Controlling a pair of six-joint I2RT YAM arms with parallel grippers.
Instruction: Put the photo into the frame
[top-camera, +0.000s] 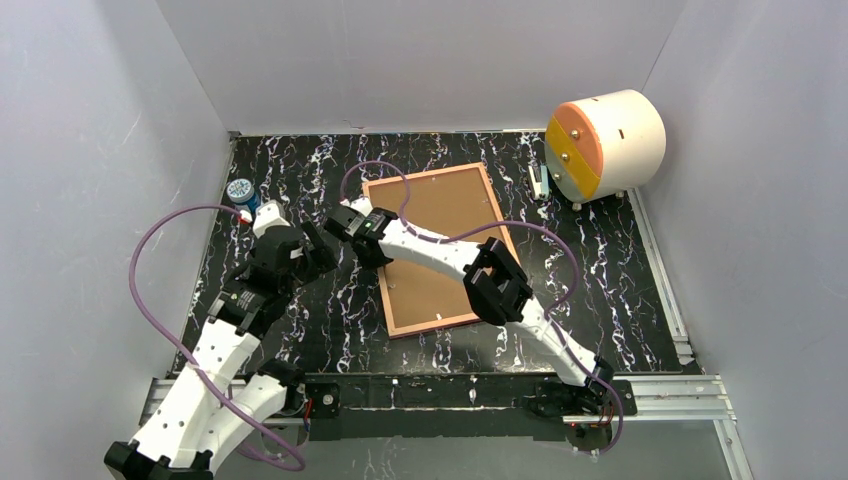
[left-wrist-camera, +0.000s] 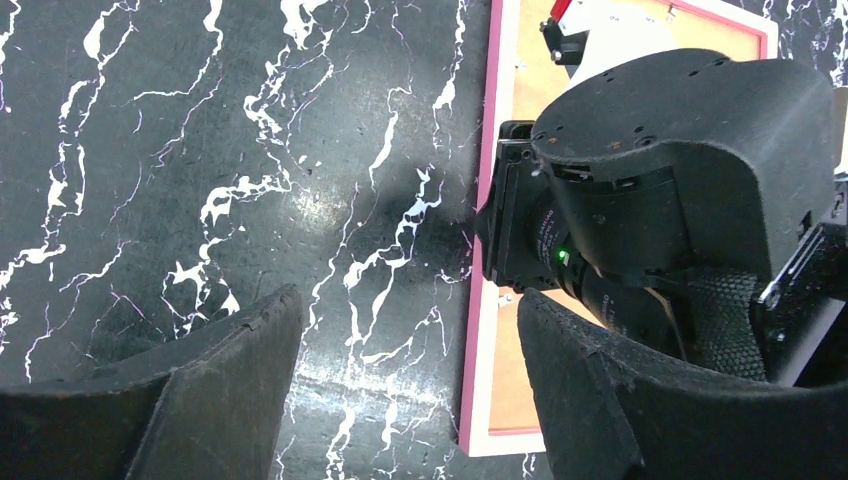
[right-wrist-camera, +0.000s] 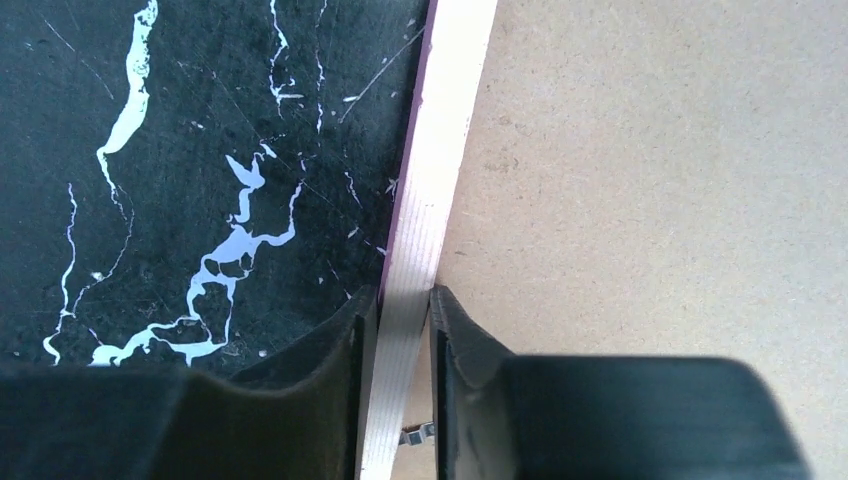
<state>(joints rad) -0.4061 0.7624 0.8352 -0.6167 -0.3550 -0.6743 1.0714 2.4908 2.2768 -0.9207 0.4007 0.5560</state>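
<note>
Black, white-veined marble-look table (top-camera: 620, 270): forms the floor of a white-walled booth. Everything else lies or stands on it.
White-and-black right arm (top-camera: 440, 252): reaches from its base at the near right, diagonally over the backing board, to the frame's left side.
White-and-black left arm (top-camera: 215, 360): comes up from the near left and ends over bare table just left of the frame.
Thin rectangular picture frame (top-camera: 435, 326), pale wood on its upturned back and pink down its outer side: lies flat and face down at mid-table, turned a little off square, with its long sides running away from the arms.
Flat brown backing board (top-camera: 460, 205): sits inside the frame's rim and fills the opening.
Cream drum with an orange-and-yellow end face (top-camera: 615, 140): lies on its side at the far right corner, well apart from the frame.
Right gripper (right-wrist-camera: 400, 300): straddles the frame's left rim, one finger on the table side and the other over the backing board. Both fingers are drawn in against the pale wood, clamping the rim.
Left gripper (left-wrist-camera: 408, 310): its jaws are spread wide with only table between them. Its right finger is near the frame's pink side, and the right gripper's black body is just beyond it.
Small round blue-and-white tin (top-camera: 240, 190): stands at the far left of the table, beyond the left gripper.
</note>
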